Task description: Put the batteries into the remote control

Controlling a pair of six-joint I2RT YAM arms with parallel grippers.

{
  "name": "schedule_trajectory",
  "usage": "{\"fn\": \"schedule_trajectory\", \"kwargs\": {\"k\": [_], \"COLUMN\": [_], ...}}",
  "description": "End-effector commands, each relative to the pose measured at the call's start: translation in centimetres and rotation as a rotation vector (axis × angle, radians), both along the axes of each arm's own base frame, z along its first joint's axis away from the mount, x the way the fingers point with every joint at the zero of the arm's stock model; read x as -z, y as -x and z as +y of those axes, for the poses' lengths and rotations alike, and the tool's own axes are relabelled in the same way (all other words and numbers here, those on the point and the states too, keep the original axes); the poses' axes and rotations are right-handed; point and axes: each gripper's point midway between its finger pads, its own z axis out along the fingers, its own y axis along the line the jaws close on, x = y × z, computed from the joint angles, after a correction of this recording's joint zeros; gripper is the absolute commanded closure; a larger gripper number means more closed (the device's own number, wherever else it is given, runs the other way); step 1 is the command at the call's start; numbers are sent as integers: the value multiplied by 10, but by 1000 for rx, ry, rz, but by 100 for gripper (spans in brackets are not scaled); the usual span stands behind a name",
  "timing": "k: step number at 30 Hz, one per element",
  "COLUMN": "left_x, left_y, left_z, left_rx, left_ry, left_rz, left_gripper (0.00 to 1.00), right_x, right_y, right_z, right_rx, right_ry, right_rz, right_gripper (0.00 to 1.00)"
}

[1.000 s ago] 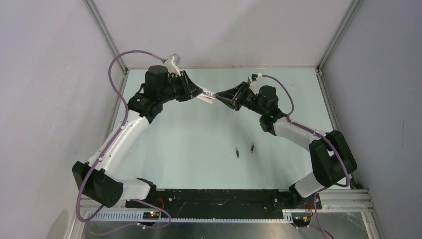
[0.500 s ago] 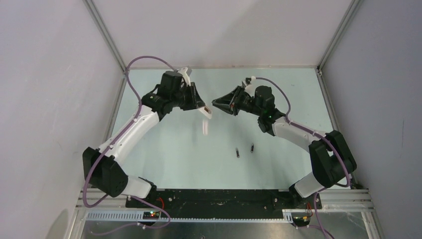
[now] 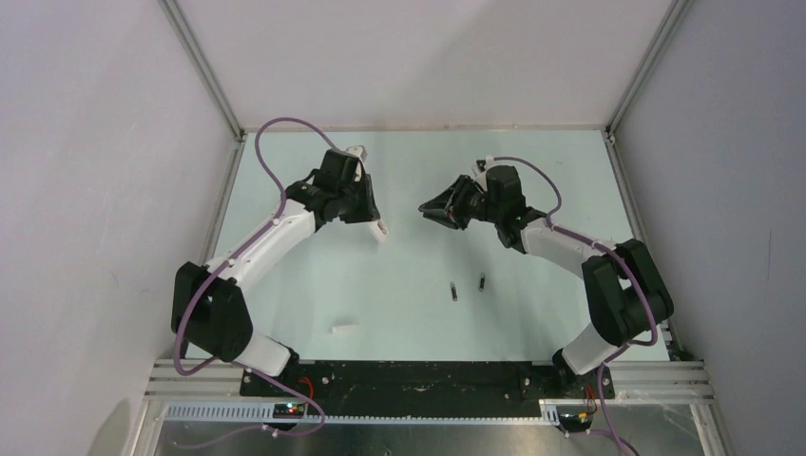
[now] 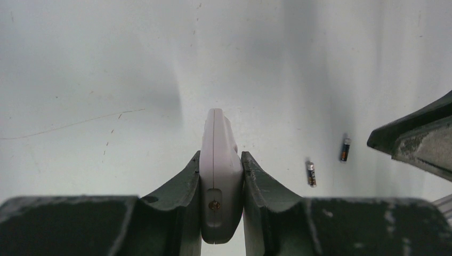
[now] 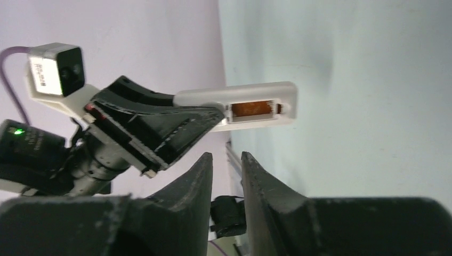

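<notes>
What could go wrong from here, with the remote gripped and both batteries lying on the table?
1. The left gripper holds the remote by one end only, so pushing a battery into the open recess could twist or slip it.
2. The batteries lie loose and close together; the right gripper, jaws barely apart and empty, might roll one while reaching for the other.
3. The white cover lies near the left arm's base and could get swept.

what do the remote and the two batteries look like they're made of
Remote control: looks like matte white moulded plastic, going by the seam along its edge and a small screw. Batteries: dark wrap with a coppery end, probably metal cells underneath, too small to be sure.
</notes>
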Motion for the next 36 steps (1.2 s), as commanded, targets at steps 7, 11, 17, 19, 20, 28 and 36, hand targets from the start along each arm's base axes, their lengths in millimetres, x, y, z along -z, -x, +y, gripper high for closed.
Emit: {"fn": "schedule_trajectory", "kwargs": {"k": [7,11,17,19,20,28,36], "left_x": [-13,-18,-46,-61,-67,-122,-136], "left_y": [-4,1,21,33,38,78,97], "left_z": [11,8,-13,-27,-32,-71,-78], "left_rx": [13,58,253,351,382,630,759], "left_ry": [-31,-13,102,173,205,488,571], "left_rz": [-72,-79,-102,-109,-110,-61,-52], "left_gripper": [100,100,100,100,100,100,100], "right_x": [-8,-11,-39,-47,-52,-64,-67], "right_y": [4,17,56,73,82,93,95], "right_z": [-27,-26,-5,0,3,3,8], "right_rx": [-11,-75,-335,-418,-443,-437,-415], "right_ry": [303,417,383,370,362,488,550], "right_rz": [-325,-476,-798,-891,-928,-1110,-1167], "right_gripper": [29,1,1,4,6,7,7]}}
